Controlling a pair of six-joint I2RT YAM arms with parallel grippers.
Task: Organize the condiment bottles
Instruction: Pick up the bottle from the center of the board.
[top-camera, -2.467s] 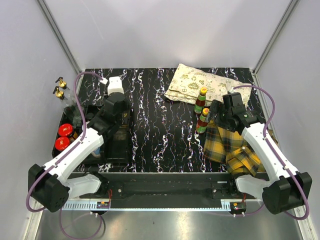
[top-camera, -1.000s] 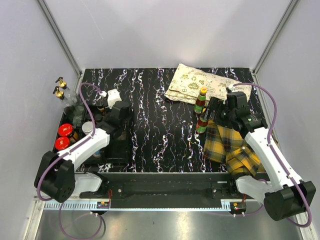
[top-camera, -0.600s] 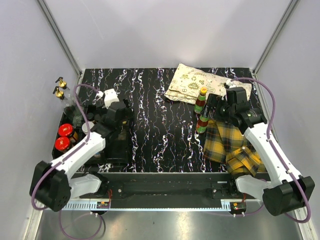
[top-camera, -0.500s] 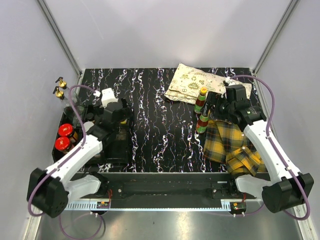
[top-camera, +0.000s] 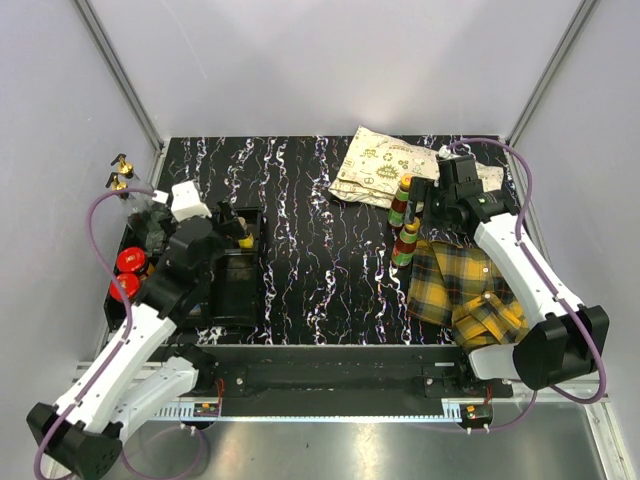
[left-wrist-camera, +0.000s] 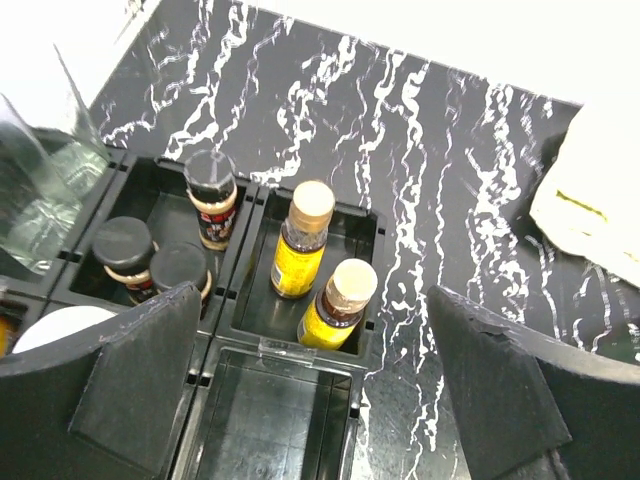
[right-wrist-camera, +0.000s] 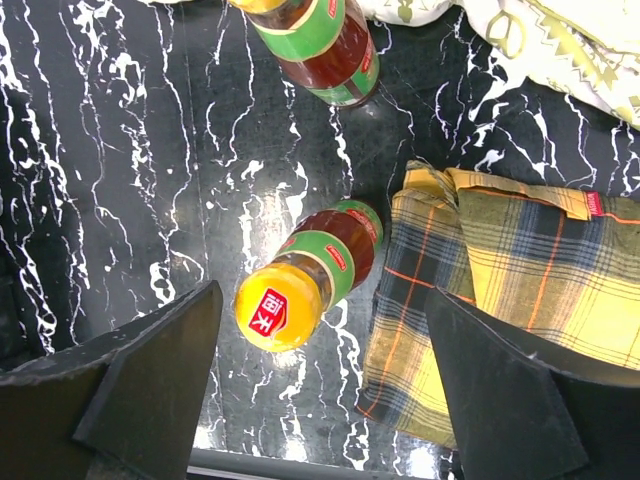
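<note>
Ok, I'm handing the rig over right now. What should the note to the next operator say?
Left gripper: jaws open, empty, above the black tray.
Right gripper: jaws open, either side of the nearer sauce bottle, not closed on it.
Done: two yellow-labelled bottles share one tray compartment, three dark-lidded small bottles fill the next, and two red-lidded jars sit at the tray's left.
Left: both sauce bottles, including the farther one, stand on the table by the plaid cloth.
</note>
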